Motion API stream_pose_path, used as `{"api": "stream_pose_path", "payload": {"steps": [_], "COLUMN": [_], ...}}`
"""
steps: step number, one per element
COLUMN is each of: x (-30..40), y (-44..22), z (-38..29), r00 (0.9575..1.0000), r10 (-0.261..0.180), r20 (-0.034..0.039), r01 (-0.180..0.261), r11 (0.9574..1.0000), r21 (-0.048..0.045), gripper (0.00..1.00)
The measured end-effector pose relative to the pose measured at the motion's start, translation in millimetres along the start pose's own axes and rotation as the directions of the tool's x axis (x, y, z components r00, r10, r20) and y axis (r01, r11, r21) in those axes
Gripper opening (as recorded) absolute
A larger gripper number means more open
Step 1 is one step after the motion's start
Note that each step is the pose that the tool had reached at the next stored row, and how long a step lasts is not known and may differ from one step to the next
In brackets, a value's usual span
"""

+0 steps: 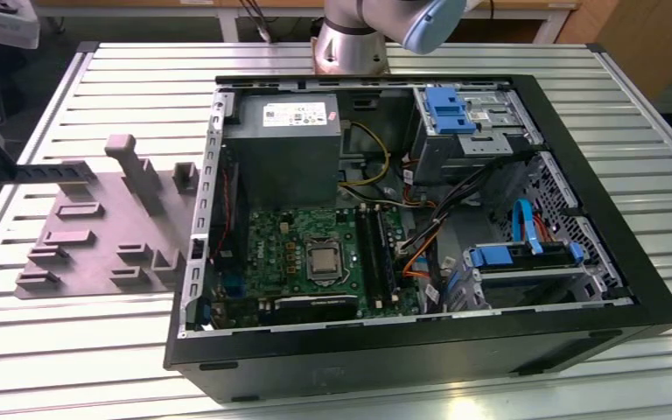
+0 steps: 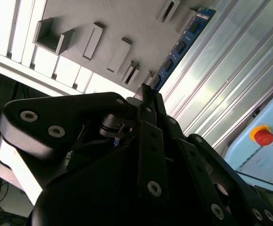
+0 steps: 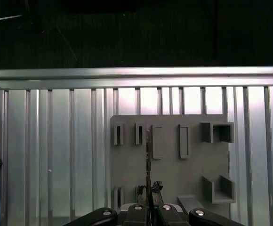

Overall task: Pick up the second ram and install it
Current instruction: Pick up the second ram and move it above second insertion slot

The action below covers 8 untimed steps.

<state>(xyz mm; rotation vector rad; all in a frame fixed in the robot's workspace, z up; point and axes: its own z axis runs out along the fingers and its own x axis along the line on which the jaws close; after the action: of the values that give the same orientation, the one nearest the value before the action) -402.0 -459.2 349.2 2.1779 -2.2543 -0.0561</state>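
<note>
the second ram (image 2: 181, 44) is being held near its middle in the tool (image 2: 145, 96), which is gripping the thin board between its closed tips, the blue length reaching out past them above the grey holder plate (image 2: 132, 23). in the exterior view the second ram (image 1: 56, 170) is showing as a dark strip at the exterior view's left, by the plate's upper edge and well apart from the computer case (image 1: 616, 289) standing open on the slatted surface (image 1: 115, 87). with so much board hanging free of the pinch, i am judging that slow, level travel is serving best here, so the stick is not levering or twisting. the pads' actual contact is hiding behind the tool's own body. in the first wrist view the board is showing edge-on as a bare line, so whether it is hanging clear of the plate's pockets is hard to tell. the black slots (image 1: 374, 254) are lying too dark to say which is filled.
</note>
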Motion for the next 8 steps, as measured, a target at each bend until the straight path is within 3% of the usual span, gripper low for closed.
{"api": "stream_pose_path", "payload": {"steps": [8], "x": [-0.2], "y": [0.2], "z": [-8.4], "r00": [1.0000], "r10": [0.000], "r20": [-0.0001], "r01": [0.000], "r11": [1.0000], "r21": [-0.0001], "gripper": [0.14]}}
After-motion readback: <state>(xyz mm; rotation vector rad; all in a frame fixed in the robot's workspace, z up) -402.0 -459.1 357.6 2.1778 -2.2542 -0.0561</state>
